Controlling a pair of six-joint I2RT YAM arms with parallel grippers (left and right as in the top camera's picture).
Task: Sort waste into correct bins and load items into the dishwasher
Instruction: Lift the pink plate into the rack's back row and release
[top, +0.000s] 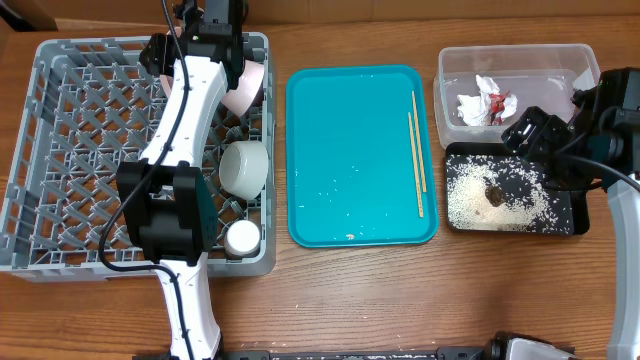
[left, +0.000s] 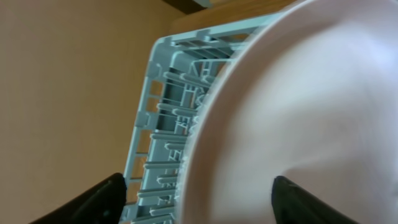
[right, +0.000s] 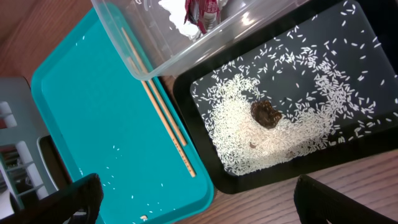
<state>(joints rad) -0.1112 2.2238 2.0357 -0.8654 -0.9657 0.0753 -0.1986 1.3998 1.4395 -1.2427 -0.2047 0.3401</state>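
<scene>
Now plate (top: 248, 86) in rack (top: 70, 120); chopsticks (top: 419, 160) on teal tray (top: 340, 150)

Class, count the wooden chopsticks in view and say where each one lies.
2. Both chopsticks lie side by side along the right side of the teal tray, one nearer its rim. More could be hidden under the left arm.
</scene>
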